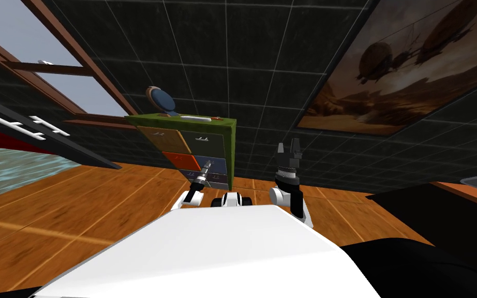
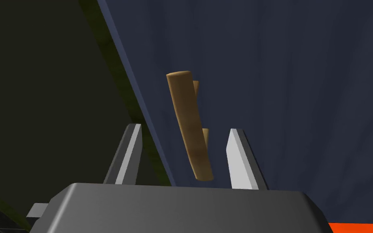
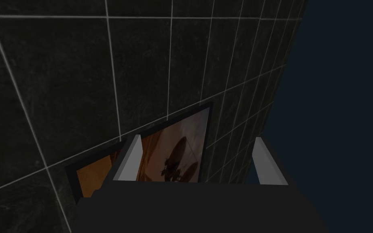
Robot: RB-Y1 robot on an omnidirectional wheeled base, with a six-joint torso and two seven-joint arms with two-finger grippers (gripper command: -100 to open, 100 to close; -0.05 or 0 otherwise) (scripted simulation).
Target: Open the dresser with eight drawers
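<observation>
The dresser [image 1: 188, 142] stands on the wooden floor [image 1: 77, 207] against the dark tiled wall [image 1: 242, 62], just below the lower corner of the window [image 1: 51, 77]. Its frame is olive green, and its drawer fronts run in two columns, each a different colour: tan and dark green at the top, then orange [image 1: 178, 159] beside a dark blue drawer front [image 1: 217, 163], with darker ones beneath. Each front carries small handles.

The left arm reaches forward and up from the chest, and the left gripper [image 1: 207, 166] is at the dark blue front. In the left wrist view that gripper [image 2: 185, 128] has its fingers [image 2: 240, 159] apart on either side of a brown bar handle [image 2: 181, 101], which stands off the blue front on two short posts. Neither finger touches the bar. The green frame edge [image 2: 117, 81] runs just beside one finger, and a strip of the orange front [image 2: 359, 227] shows at the corner.

The right arm is raised beside the dresser's right side, with the right gripper [image 1: 289, 150] pointing upward. Its fingers [image 3: 129, 162] are spread apart and hold nothing.

A round blue object on a stand [image 1: 161, 99] sits at the left end of the dresser's top, with a flat white item [image 1: 196, 119] near the middle. A framed picture of airships [image 1: 408, 67] hangs on the wall to the right.
</observation>
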